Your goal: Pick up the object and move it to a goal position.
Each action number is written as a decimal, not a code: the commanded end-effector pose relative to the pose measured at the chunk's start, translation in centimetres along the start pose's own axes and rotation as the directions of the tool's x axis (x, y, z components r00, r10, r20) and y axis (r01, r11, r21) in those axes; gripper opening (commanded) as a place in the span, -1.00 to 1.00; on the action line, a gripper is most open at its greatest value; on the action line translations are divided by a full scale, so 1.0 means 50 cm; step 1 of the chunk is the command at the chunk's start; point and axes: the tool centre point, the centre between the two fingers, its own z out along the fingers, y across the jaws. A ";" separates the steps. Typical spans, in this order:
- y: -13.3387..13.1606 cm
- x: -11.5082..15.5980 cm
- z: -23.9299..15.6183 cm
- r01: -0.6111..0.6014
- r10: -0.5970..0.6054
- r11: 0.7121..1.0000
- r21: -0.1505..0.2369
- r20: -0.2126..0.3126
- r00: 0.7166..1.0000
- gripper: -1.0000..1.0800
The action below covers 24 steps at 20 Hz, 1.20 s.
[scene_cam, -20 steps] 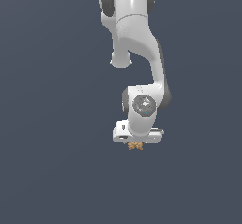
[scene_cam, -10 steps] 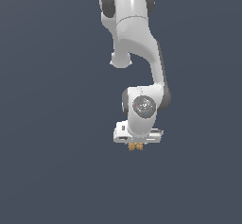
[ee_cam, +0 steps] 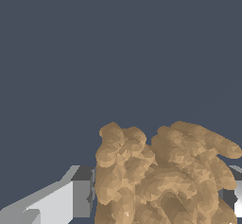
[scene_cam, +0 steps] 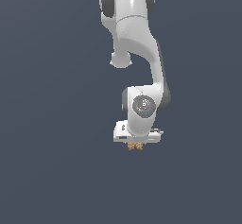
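Note:
The object (scene_cam: 135, 146) is a tiny orange-tan lumpy thing that sticks out just below the white hand of my arm in the exterior view. In the wrist view the object (ee_cam: 160, 180) fills the space between my two fingers, and its notched lobes point away from the hand. One fingertip (ee_cam: 81, 192) touches it on one side, and the other finger (ee_cam: 235, 200) shows at the frame's edge on the other side. My gripper (scene_cam: 135, 144) is shut on the object. The fingers themselves are hidden under the hand in the exterior view.
The white arm (scene_cam: 137, 43) reaches down from the top of the exterior view to the wrist joint (scene_cam: 143, 106). All around is a plain dark grey-blue surface (scene_cam: 56, 124). No goal marker shows.
The hand and the object stay at almost the same spot in the exterior view. The object shifts only by a pixel or two under the hand.

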 end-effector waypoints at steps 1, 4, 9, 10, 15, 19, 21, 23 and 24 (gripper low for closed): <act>0.005 -0.004 -0.002 0.000 0.000 1.000 0.000 0.000 1.000 -1.00; 0.015 -0.014 -0.006 0.000 0.000 1.000 0.000 0.000 1.000 -1.00; 0.043 -0.039 -0.017 0.000 0.000 1.000 0.000 0.000 1.000 -1.00; 0.051 -0.046 -0.020 -0.001 0.001 1.000 0.000 -0.001 1.000 -1.00; 0.098 -0.089 -0.039 -0.001 0.001 1.000 0.000 -0.001 1.000 -1.00; 0.146 -0.132 -0.058 -0.001 0.001 1.000 0.000 -0.001 1.000 -1.00; 0.171 -0.155 -0.068 -0.001 0.001 1.000 0.000 -0.001 1.000 -1.00; 0.199 -0.180 -0.079 -0.001 0.001 1.000 0.000 -0.001 1.000 -1.00; 0.213 -0.193 -0.084 -0.001 0.001 1.000 0.000 -0.001 1.000 -1.00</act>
